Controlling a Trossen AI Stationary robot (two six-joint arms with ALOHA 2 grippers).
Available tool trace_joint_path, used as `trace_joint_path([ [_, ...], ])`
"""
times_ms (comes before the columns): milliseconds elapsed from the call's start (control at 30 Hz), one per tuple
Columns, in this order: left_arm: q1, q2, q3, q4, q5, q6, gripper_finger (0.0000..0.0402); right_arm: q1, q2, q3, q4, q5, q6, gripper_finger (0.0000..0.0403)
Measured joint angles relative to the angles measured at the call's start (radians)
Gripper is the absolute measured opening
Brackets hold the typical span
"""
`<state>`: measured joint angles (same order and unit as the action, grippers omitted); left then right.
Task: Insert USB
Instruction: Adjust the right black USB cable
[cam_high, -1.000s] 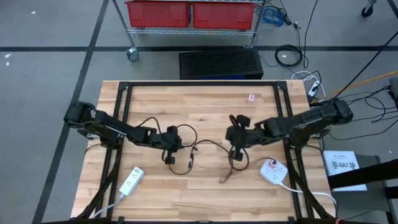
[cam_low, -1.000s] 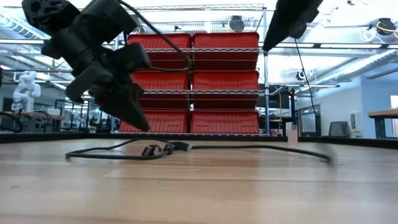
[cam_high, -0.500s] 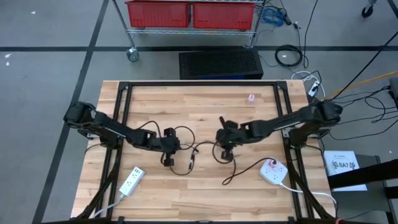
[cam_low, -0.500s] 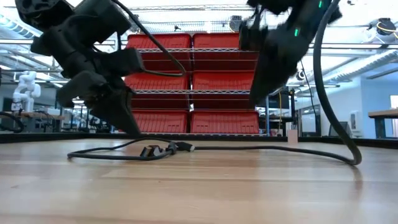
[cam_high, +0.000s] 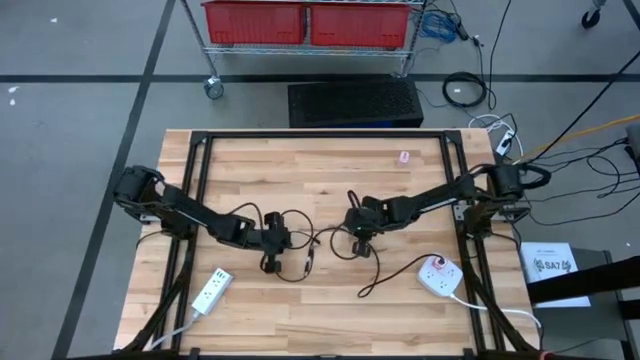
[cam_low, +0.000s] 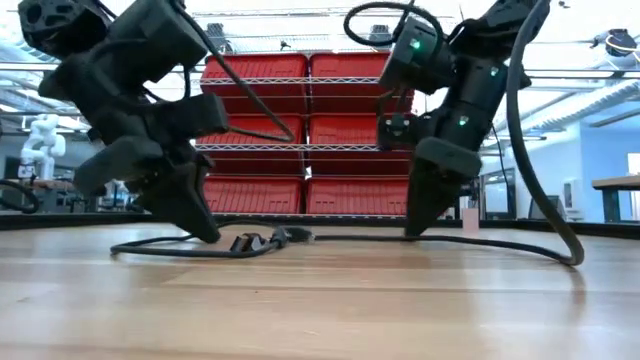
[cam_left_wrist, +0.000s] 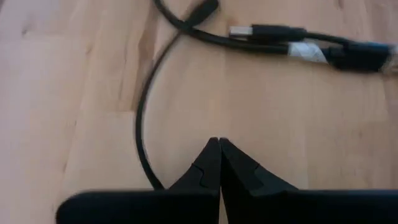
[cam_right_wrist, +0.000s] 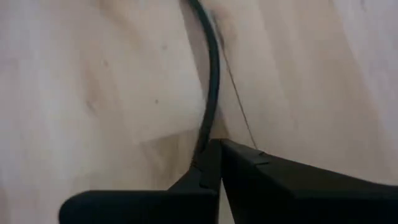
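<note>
Over the last second the right gripper (cam_high: 356, 222) has travelled from right of centre in the high view toward the middle of the frame. It now sits low over the light wooden slatted table (cam_high: 330, 165), just right of the left gripper (cam_high: 272, 243). Over the same interval the left gripper has lowered slightly and shifted little.

**Jaw state.** Both grippers have their jaws together. In the left wrist view the two dark fingers (cam_left_wrist: 208, 165) meet at a point with nothing between them. In the right wrist view the fingers (cam_right_wrist: 211, 163) are likewise closed; a black cable (cam_right_wrist: 212, 74) runs right up to the tips. Whether it is pinched or only passes beside them cannot be told.

**Task item.** The black USB plug with a silver metal tip (cam_left_wrist: 264, 31) lies flat on the table, in the upper centre of the left wrist view, beside a second black connector body (cam_left_wrist: 360, 55) wrapped with a pale label. In the low view these connectors (cam_low: 262, 240) rest on the table between the two grippers, lower centre-left of the frame. Neither gripper holds them.

**Other items.** A white rectangular power strip (cam_high: 210, 292) lies at lower left of the high view. A white square adapter with a red mark (cam_high: 438, 274) lies at lower right, with the black cable trailing from it.

**Meaning for the task.** Only the left arm is now near the connectors; the right is down at the black cable, to their right. Insertion has not begun: plug and mating connector lie apart and ungripped. Either gripper would need to open before it could take hold.
</note>
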<state>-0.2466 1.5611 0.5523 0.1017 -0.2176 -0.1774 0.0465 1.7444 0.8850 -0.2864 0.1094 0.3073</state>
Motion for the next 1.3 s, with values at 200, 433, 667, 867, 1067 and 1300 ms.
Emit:
trace_joint_path([
  [200,-0.006,0.085,0.006,0.009,-0.053,-0.07,0.0004,0.004,-0.111,-0.005,-0.256,0.092,0.072,0.0],
  [433,-0.018,0.056,0.004,-0.01,-0.075,-0.074,0.0004,0.071,-0.246,-0.006,-0.355,0.128,0.139,0.0],
  [667,-0.018,0.05,0.001,-0.007,-0.077,-0.069,0.0004,0.095,-0.175,-0.005,-0.137,0.059,0.075,0.0],
  [867,-0.018,0.05,0.001,-0.008,-0.076,-0.061,0.0004,0.079,-0.035,-0.005,-0.045,-0.033,0.049,0.0],
  [1067,-0.018,0.05,0.031,-0.098,-0.074,-0.106,0.0004,0.059,-0.027,0.001,-0.12,-0.036,0.134,0.0],
  [1300,-0.036,0.05,0.124,-0.285,-0.104,-0.131,0.0004,0.058,-0.098,-0.006,-0.397,0.061,0.23,0.0],
])
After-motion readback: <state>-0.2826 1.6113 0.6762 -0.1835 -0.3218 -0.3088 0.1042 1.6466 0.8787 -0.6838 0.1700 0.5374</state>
